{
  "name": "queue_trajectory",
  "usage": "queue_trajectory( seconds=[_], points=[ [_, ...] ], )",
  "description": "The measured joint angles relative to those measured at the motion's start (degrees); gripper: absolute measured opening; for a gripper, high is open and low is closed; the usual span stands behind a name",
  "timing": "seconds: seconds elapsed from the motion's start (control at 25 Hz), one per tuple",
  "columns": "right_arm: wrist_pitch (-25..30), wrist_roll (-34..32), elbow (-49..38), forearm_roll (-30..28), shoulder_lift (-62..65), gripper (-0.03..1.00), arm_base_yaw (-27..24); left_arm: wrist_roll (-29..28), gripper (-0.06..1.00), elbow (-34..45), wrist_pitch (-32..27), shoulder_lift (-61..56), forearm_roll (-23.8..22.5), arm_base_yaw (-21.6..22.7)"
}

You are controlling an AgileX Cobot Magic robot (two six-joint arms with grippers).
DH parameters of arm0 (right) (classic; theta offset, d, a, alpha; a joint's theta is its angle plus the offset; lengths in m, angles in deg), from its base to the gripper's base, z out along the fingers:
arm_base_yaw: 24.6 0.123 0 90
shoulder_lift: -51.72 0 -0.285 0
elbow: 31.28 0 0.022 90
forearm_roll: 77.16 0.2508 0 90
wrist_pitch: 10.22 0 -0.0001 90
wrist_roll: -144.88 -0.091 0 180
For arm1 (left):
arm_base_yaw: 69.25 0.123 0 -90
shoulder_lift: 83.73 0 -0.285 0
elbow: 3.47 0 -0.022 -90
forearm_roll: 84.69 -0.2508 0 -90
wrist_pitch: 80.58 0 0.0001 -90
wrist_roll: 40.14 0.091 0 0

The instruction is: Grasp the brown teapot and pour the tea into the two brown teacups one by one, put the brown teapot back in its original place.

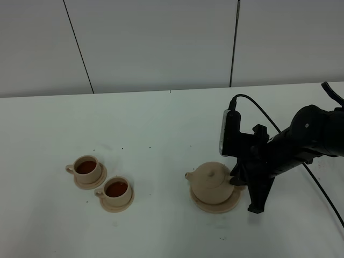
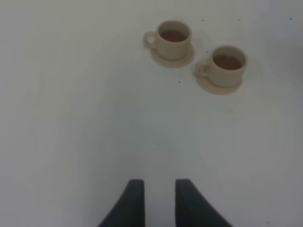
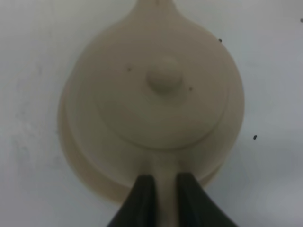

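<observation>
Right gripper clamps the brown teapot handle; spout points toward teacups.

The bench is a flat white surface reaching back to a pale panelled wall. Small dark specks are scattered over it.

Three tan clay saucers lie directly on the bench:
- The large saucer sits right of centre and carries the teapot.
- The rear cup saucer sits at the left and carries one teacup.
- The front cup saucer sits just beside the rear one, toward the near edge and the centre, and carries the other teacup.

The cup saucers stand well apart from the large saucer, with bare bench between them.
</observation>
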Motion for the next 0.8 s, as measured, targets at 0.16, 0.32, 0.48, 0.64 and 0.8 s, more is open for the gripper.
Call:
queue_trajectory(
  seconds=[0.16, 0.32, 0.48, 0.64, 0.8],
  points=[
    [0.0, -0.05, 0.0, 0.0, 0.0, 0.1, 0.0, 0.0, 0.23, 0.0, 0.0, 0.0, 0.0, 0.0],
    [0.05, -0.63, 0.0, 0.0, 0.0, 0.13, 0.0, 0.0, 0.23, 0.0, 0.0, 0.0, 0.0, 0.0],
    [0.05, -1.09, 0.0, 0.04, 0.0, 0.21, 0.0, 0.0, 0.23, 0.0, 0.0, 0.0, 0.0, 0.0],
    [0.05, -1.49, 0.0, 0.04, 0.0, 0.26, 0.0, 0.0, 0.23, 0.0, 0.0, 0.0, 0.0, 0.0],
    [0.0, -1.93, 0.0, 0.06, 0.0, 0.27, 0.0, 0.0, 0.23, 0.0, 0.0, 0.0, 0.0, 0.0]
  ],
)
